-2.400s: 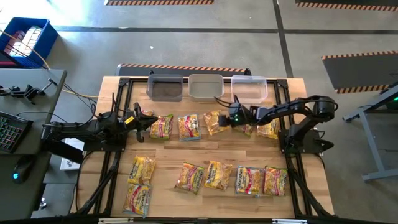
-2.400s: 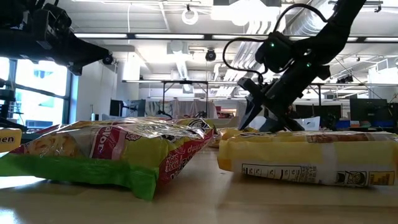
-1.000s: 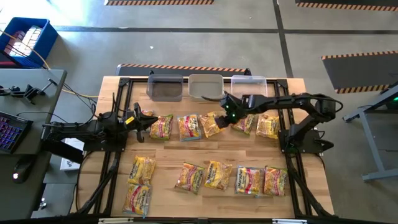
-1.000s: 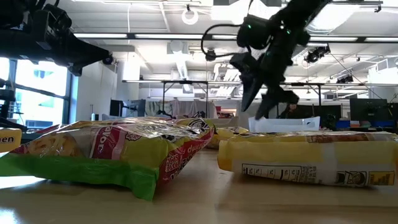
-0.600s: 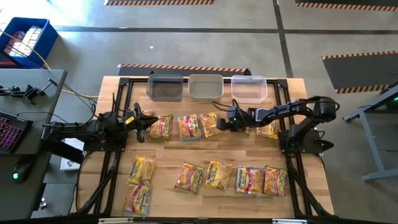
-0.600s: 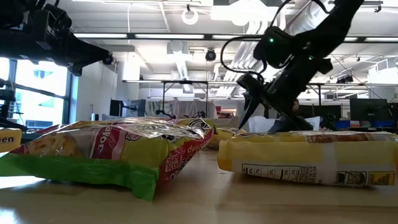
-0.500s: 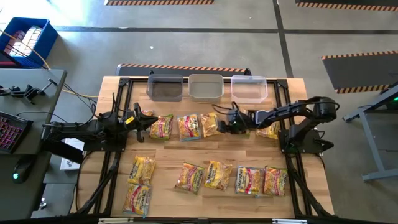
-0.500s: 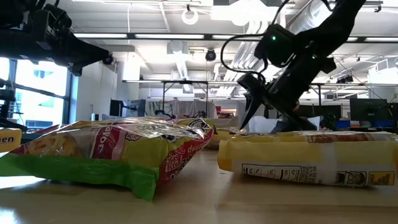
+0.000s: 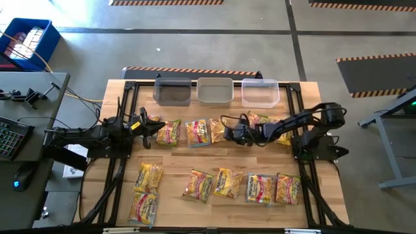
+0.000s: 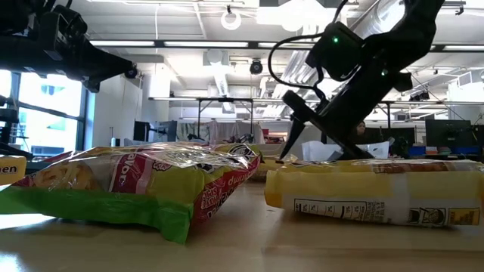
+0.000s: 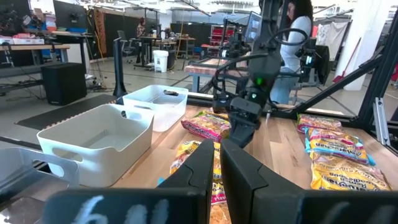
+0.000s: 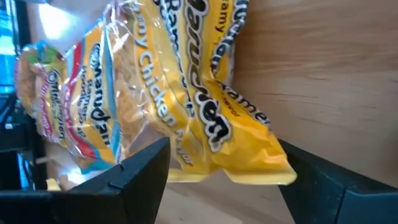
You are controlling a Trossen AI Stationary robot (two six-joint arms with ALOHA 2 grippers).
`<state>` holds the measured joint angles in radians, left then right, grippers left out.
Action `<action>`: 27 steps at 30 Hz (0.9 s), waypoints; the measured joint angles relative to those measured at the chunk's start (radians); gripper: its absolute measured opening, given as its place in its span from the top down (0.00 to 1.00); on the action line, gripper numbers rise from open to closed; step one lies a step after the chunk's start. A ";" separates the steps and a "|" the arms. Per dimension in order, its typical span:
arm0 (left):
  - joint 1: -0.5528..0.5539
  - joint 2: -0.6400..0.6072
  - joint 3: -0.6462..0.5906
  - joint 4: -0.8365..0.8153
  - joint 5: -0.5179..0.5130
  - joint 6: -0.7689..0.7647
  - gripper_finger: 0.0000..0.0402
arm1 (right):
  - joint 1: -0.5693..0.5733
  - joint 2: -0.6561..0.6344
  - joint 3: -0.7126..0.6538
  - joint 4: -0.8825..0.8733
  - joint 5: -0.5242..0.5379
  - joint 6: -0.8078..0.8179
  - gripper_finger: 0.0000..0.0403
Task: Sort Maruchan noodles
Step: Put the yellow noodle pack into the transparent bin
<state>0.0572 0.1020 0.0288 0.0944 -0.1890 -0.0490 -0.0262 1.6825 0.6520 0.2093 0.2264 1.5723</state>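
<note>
Maruchan noodle packets lie flat on the wooden table in two rows. My right gripper (image 9: 229, 133) is open and slants down over the third packet (image 9: 218, 130) of the far row, a yellow chicken packet (image 12: 199, 106). One finger (image 12: 146, 165) stands on each side of that packet's end. My left gripper (image 9: 149, 125) is shut and hovers level at the table's left, beside the far row's first packet (image 9: 169, 132); its fingers (image 11: 214, 165) hold nothing. My right gripper's open fingers straddle the end of the yellow packet (image 12: 249, 162), coming from above and from the table's right. The packet lies flat on the table. I cannot tell whether either finger touches it.
Three bins stand along the far edge: a dark one (image 9: 173, 91), a grey one (image 9: 215, 90) and a clear one (image 9: 260, 92). Several packets lie in the near row (image 9: 227, 183). Two more lie under the right arm (image 9: 257, 119). A black frame borders the table.
My right gripper has moved low over the far row toward the table's near edge and over the third packet. Its wrist has rolled and its fingers have spread wider. The third packet has shifted a little to the left.
</note>
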 joint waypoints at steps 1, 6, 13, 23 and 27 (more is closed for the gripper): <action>0.000 0.000 0.000 0.000 0.000 0.000 0.95 | 0.005 0.010 0.001 0.008 0.019 0.001 0.31; 0.000 0.000 0.000 0.000 0.000 0.000 0.95 | 0.022 0.027 0.002 0.017 0.122 -0.037 0.40; 0.000 0.000 0.000 0.000 0.000 0.000 0.95 | 0.022 0.029 -0.001 0.011 0.233 -0.154 0.75; 0.000 0.000 0.000 0.000 0.000 0.000 0.95 | 0.022 0.029 0.018 0.044 0.263 -0.414 0.96; 0.000 0.000 0.000 -0.001 0.000 0.000 0.95 | 0.022 0.026 0.062 0.041 0.269 -0.548 0.99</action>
<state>0.0573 0.1024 0.0288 0.0938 -0.1893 -0.0490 -0.0040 1.7085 0.7142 0.2505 0.4951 1.0240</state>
